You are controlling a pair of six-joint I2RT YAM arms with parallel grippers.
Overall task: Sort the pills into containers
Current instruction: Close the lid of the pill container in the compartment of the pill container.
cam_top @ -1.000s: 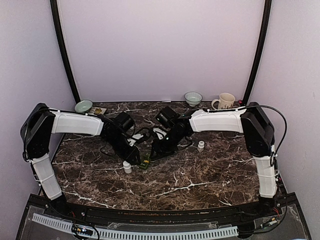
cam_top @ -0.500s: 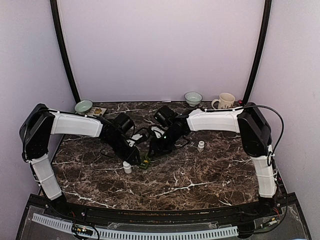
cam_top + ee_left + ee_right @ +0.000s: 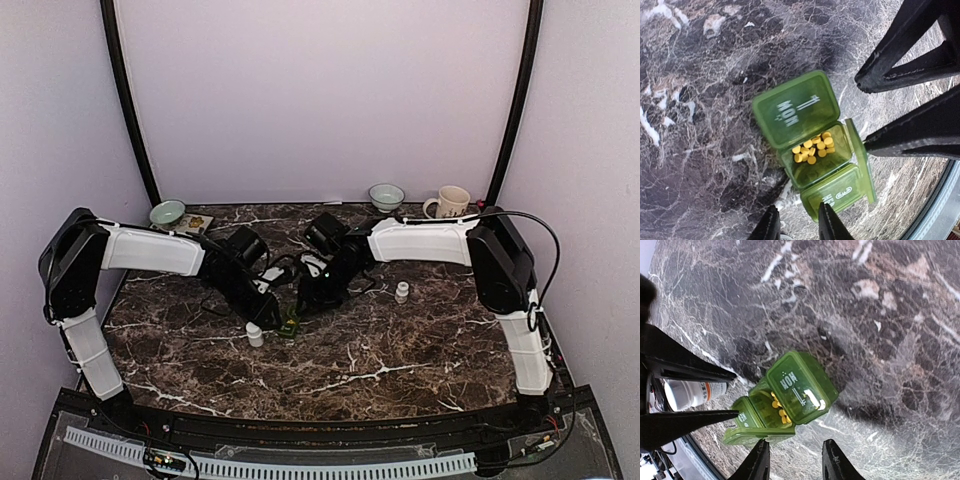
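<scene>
The left arm's fingers [image 3: 797,216] have not moved in the last second. They stand a narrow gap apart with nothing gripped that I can make out, low over the dark marble surface [image 3: 400,350]. A small white bottle [image 3: 255,335] stands just beside them, in the same spot as before. Just ahead of their tips lies the green pill box [image 3: 840,187], also where it was. Its middle lid [image 3: 792,107] is thrown back, and a heap of yellow pills [image 3: 812,147] lies in the open compartment, while the compartment nearest the left fingertips is shut. What has changed is on the right: that arm has swung its elbow and forearm leftward, bringing the right arm's fingers [image 3: 795,446] in closer to the box. They are partly open and empty, with the open lid just beyond their tips and the left fingers facing them across the box. Well off to the right of these fingers, a second white bottle [image 3: 401,292] has stayed put. Since the middle compartment already holds pills, the approach looks to me like a move to press that lid shut or to open the next compartment.
</scene>
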